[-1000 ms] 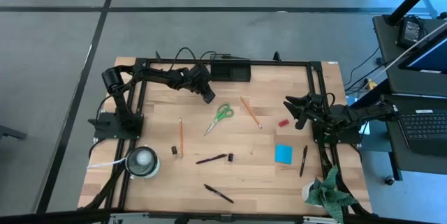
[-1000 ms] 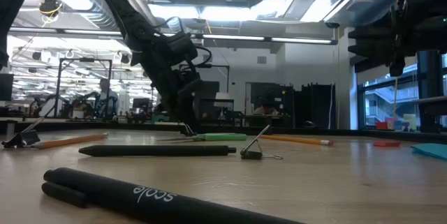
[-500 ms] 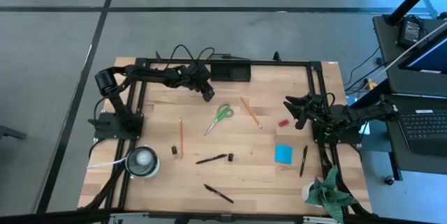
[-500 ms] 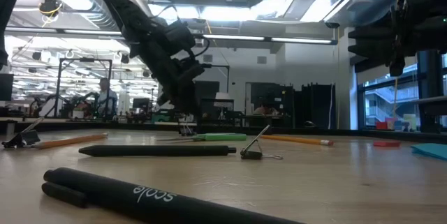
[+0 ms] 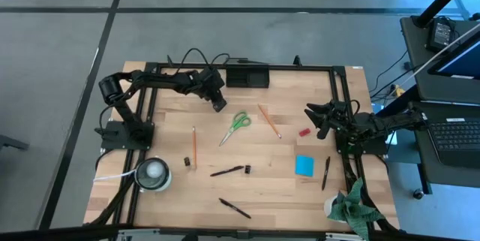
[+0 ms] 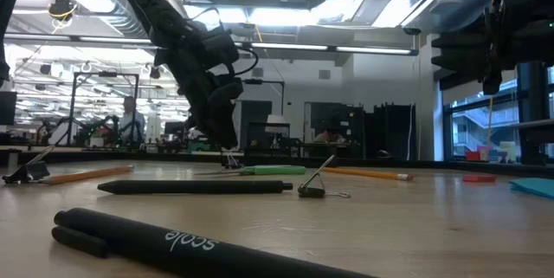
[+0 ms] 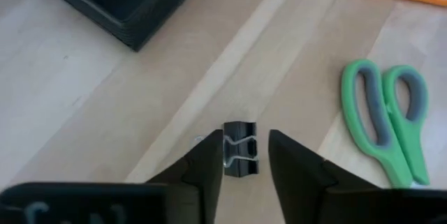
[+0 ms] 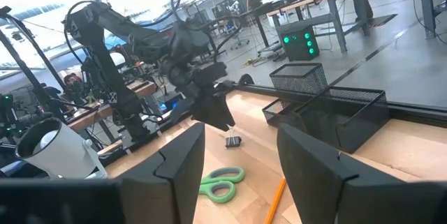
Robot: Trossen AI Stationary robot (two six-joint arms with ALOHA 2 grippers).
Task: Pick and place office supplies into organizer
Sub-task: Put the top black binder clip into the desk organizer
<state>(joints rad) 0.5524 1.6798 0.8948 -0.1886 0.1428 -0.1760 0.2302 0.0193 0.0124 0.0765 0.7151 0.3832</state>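
Left hand [image 7: 243, 155]: over the far part of the worktop [image 5: 285, 188], just short of the organizer [image 5: 247, 76]; fingers parted with a clear gap between them.
Left hand, contents: nothing held; a small black binder clip [image 7: 239, 148] lies on the wood in the gap between the fingertips (whether a finger brushes its wire handle cannot be told).
Right hand [image 5: 309, 116]: raised at the right edge of the worktop, fingers part open, holding nothing.
Organizer: black tray against the far rail of the worktop, near the middle; its corner [image 7: 126, 1] shows in the left wrist view, apart from the clip.
Scissors [image 5: 236, 127]: green-handled, flat on the wood near the left hand, handles towards the far side.
Pencils: one [image 5: 269, 121] lies slanted just right of the scissors; another [image 5: 193, 148] lies lengthwise on the left half.
Red piece [image 5: 304, 131]: on the wood close to the right hand.
Blue note pad [image 5: 304, 165]: flat on the right half, nearer the front than the red piece.
Pens: one [image 5: 226, 171] near the middle with a small clip [image 5: 247, 170] at its right end; one [image 5: 235, 209] nearer the front edge; one [image 5: 326, 173] right of the note pad.
Other clip [image 5: 187, 162]: tiny and black, just left of the lengthwise pencil.
White tub [image 5: 153, 173]: at the left side, a little nearer the front than the middle.
Green cloth [image 5: 352, 205]: bunched at the front right corner.
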